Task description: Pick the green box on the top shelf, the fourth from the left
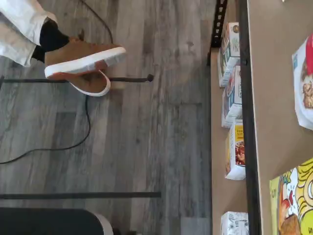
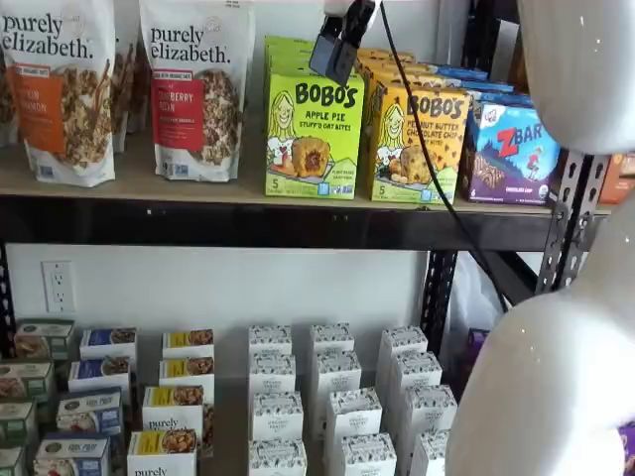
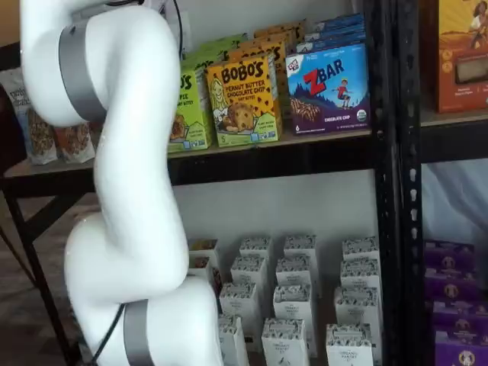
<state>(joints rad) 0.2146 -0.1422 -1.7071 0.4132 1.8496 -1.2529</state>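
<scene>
White arm (image 3: pixel 130 191) links fill the foreground while the tool (image 2: pixel 340 45), fingers apart and empty, hangs just above the green box (image 2: pixel 314 134) at the top shelf (image 2: pixel 248 223) front edge.

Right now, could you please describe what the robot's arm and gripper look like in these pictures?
The arm is glossy white with rounded, bulbous segments and grey bands at its joints. The gripper shows as black fingers hanging from the top edge in a shelf view, and a thin black cable trails down beside them.
</scene>
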